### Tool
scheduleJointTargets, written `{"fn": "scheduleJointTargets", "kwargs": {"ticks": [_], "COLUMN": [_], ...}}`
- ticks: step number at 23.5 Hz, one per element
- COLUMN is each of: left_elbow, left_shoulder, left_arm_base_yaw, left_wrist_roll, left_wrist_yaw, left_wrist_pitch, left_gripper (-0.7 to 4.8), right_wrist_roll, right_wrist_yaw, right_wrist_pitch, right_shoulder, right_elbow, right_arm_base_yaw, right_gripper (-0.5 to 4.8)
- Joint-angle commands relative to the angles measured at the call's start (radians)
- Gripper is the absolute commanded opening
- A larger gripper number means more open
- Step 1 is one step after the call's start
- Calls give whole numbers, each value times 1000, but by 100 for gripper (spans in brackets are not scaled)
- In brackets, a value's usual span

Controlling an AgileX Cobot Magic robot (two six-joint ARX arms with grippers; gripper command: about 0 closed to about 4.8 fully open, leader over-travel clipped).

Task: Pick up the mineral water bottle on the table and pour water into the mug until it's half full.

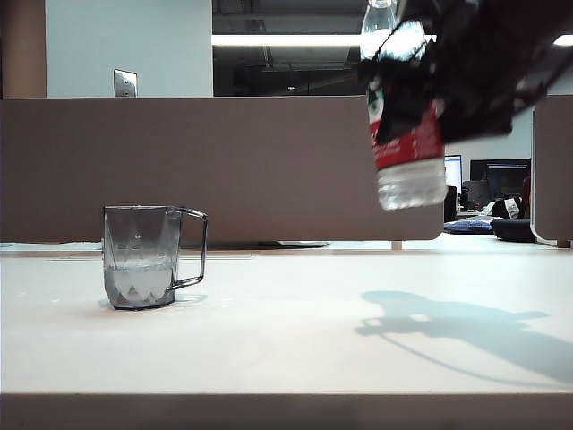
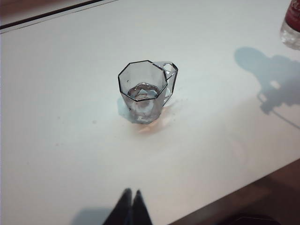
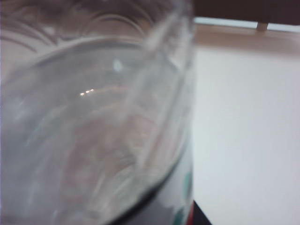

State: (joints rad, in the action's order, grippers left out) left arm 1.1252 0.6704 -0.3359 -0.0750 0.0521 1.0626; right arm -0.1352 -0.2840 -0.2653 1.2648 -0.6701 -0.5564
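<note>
The right gripper (image 1: pixel 421 85) and its wrist are a bulky, glossy black mass in the exterior view, blurred, with pale glints along the upper edge; thin dark cables trail off toward the right. The left gripper (image 2: pixel 131 206) shows two slim, tapered black fingers, matte and unmarked.

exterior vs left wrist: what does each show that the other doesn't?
Exterior only: the right claw holding the mineral water bottle by its label, lifted well above the table, and the mug from the side with water low in it. Left wrist only: the left claw, tips together, short of the mug, and the mug's open top. Both: mug, table, part of the bottle.
</note>
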Motion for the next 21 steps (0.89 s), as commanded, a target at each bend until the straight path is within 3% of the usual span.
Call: {"fn": "scheduleJointTargets", "kwargs": {"ticks": [1, 21], "left_elbow": [6, 5], "left_shoulder": [-2, -2], "left_arm_base_yaw": [-1, 0], "left_wrist_roll": [-4, -4], "left_wrist_yaw": [4, 4], "left_wrist_pitch": [11, 22], "left_gripper": [-5, -5], "right_wrist_roll": [-3, -3], "right_wrist_yaw": [-5, -9], "right_wrist_pitch": [-265, -581], "right_shoulder": [54, 417], "right_elbow": [43, 44], "right_arm_base_yaw": [4, 5], "right_gripper": [255, 255]}}
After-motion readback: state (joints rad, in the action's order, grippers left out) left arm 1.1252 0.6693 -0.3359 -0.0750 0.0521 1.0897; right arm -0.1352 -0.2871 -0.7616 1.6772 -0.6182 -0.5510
